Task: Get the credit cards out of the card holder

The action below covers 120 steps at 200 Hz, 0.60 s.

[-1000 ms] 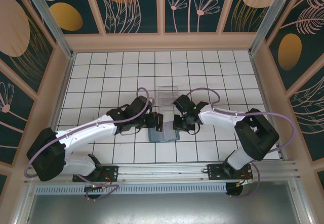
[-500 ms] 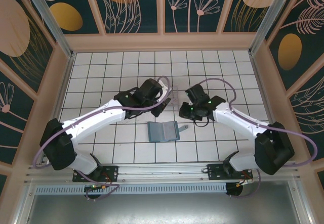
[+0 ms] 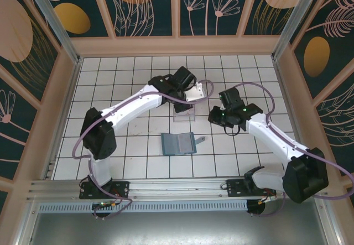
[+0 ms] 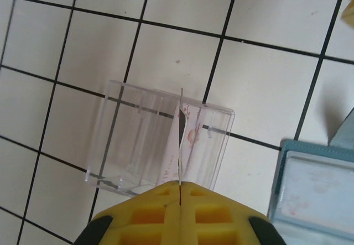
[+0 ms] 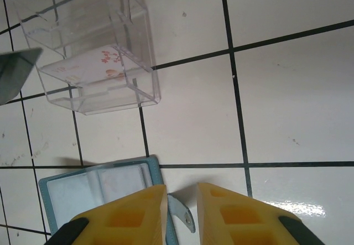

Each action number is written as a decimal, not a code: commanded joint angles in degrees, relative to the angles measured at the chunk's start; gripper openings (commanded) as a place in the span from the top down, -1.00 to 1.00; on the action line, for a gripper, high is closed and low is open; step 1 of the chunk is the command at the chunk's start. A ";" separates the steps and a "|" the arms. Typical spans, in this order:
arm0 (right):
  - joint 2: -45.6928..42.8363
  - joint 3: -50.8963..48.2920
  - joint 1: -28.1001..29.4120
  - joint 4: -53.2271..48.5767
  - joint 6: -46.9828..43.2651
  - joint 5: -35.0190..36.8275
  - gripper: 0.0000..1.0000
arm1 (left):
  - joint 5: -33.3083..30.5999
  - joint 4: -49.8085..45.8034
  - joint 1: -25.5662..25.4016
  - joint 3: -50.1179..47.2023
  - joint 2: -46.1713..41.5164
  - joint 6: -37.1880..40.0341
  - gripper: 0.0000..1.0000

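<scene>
Counter: white tiles with dark grout lines (image 3: 138, 162), with everything resting near its middle.
Left end effector: (image 4: 180, 185) its yellow fingers are pressed together on the lower edge of a card and it hangs over the tray.
Held card: (image 4: 180, 129) seen edge-on as a thin upright line, pale with a dark patch, standing above the tray's right-hand part. Whether it touches the tray cannot be told.
Tray: (image 4: 127, 140) a clear plastic box with low walls and dividers, open on top. It sits flat on the tiles, on the far side of the wallet and a little apart from it.
Card in the tray: (image 5: 88, 68) white with small reddish print, lying flat inside the tray.
Wallet: (image 3: 178, 144) teal-blue, lying open and flat with its grey-blue inside facing up, between the two arms. Pale pockets show inside, but whether cards sit in them cannot be told.
Strap tab: (image 3: 202, 140) sticks out from the wallet's right edge, flat on the tiles.
Right end effector: (image 5: 182, 192) its yellow fingers stand a narrow gap apart with nothing between them. It hovers above the tiles to the right of the tray, beyond the strap tab.
</scene>
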 commanded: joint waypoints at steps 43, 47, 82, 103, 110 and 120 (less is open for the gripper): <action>-0.81 -1.52 -1.53 -1.38 -1.76 -0.87 0.56 | 3.67 -15.41 3.99 16.13 11.17 13.54 1.00; -0.74 -1.52 -1.60 -1.36 -1.81 -0.86 0.56 | 4.01 -15.95 4.19 17.01 11.76 13.86 1.00; -0.47 -1.35 -2.70 -1.26 -2.12 -1.28 0.56 | 7.08 -22.90 5.26 27.44 17.73 16.70 1.00; -0.12 -1.26 -2.99 -1.02 -2.12 -1.48 0.56 | 6.83 -25.17 5.20 29.98 20.07 18.19 1.00; -0.03 -1.26 -2.94 -1.02 -2.05 -1.48 0.56 | 6.31 -25.53 5.23 30.09 20.64 18.36 1.00; 0.03 -1.33 -2.99 -0.80 -1.88 -1.57 0.56 | 5.17 -25.89 5.32 30.27 21.46 18.42 1.00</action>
